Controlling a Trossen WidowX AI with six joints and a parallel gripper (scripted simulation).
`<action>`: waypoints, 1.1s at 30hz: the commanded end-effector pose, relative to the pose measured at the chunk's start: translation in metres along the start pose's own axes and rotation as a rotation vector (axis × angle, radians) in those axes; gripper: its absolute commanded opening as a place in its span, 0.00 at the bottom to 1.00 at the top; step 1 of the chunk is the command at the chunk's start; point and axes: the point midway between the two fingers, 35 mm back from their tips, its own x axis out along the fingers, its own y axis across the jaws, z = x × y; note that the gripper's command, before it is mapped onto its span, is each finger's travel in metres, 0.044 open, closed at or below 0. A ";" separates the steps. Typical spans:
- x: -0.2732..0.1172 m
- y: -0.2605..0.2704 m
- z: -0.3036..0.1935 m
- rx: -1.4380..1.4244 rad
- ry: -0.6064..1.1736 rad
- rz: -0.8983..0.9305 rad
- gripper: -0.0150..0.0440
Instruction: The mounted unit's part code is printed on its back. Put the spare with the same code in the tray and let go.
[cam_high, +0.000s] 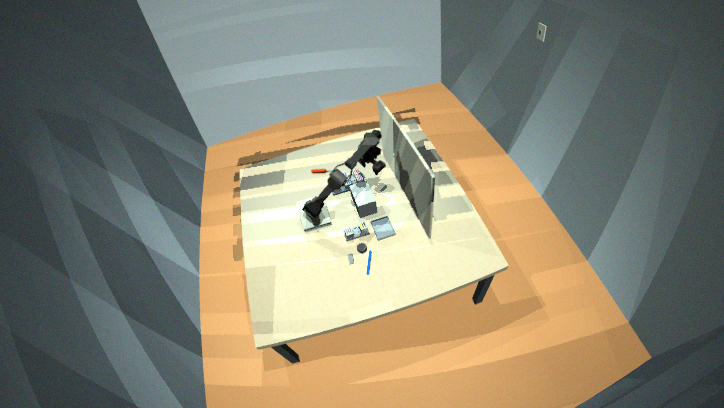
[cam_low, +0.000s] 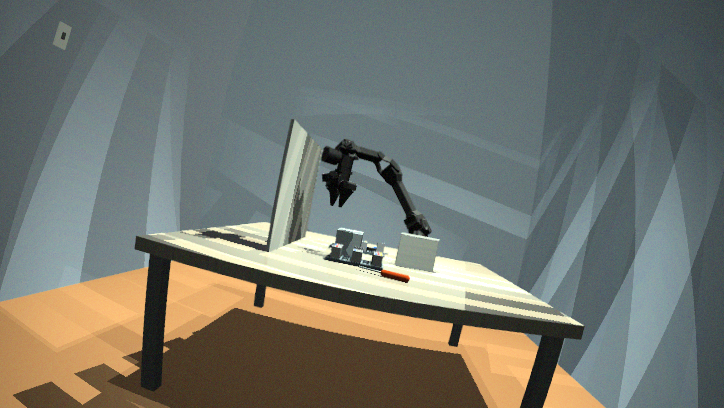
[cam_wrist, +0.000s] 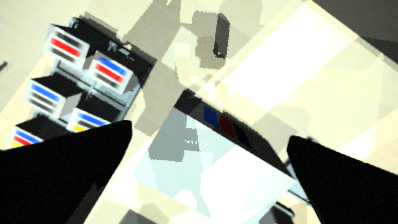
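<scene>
The mounted unit is a pale box (cam_high: 362, 191) (cam_low: 349, 237) (cam_wrist: 230, 185); its dark back shows a blue, red and black code (cam_wrist: 226, 126) in the wrist view. One rack (cam_wrist: 142, 66) holds several spares. One spare (cam_wrist: 109, 71) shows blue, red and black stripes; another (cam_wrist: 65, 46) shows black, red, black. Three more show blue-black-black, blue-black-yellow and blue-red-yellow, the last two partly hidden by a finger. A second rack (cam_high: 356, 232) stands beside the flat grey tray (cam_high: 383, 228); its codes are unreadable. My gripper (cam_high: 375, 165) (cam_low: 336, 203) (cam_wrist: 210, 135) is open and empty, high above the table behind the unit.
A tall upright panel (cam_high: 410, 167) (cam_low: 291, 192) stands close to the gripper. An orange-handled tool (cam_high: 318, 170) (cam_low: 395, 276) lies beyond the first rack. A dark round object (cam_high: 361, 247), a small grey piece (cam_high: 350, 258) and a blue stick (cam_high: 369, 262) lie near the second rack.
</scene>
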 end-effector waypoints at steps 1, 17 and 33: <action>0.026 0.064 0.009 -0.548 0.032 0.010 1.00; 0.052 0.124 0.012 -1.110 0.049 0.010 1.00; 0.092 0.122 0.009 -1.109 0.050 0.009 0.76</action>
